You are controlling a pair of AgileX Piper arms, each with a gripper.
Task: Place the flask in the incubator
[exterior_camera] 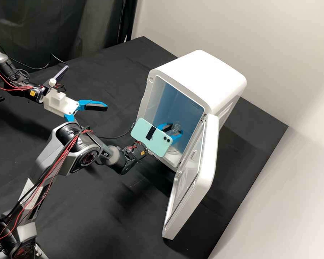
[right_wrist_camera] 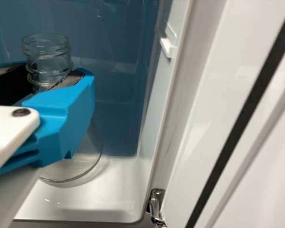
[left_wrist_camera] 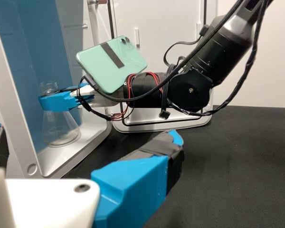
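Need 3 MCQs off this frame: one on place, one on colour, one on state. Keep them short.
1. Where is the flask relative to the incubator?
A. beside it
B. inside it
C. on top of it

2. What colour are the inner walls?
A. blue
B. red
C. yellow

3. The door is:
A. shut
B. removed
C. open

Answers:
1 B: the right pincer holds the flask by its neck within the chamber.
2 A: the walls behind the flask are light blue in the high view and both wrist views.
3 C: the door is swung wide on its hinge, leaving the chamber exposed.
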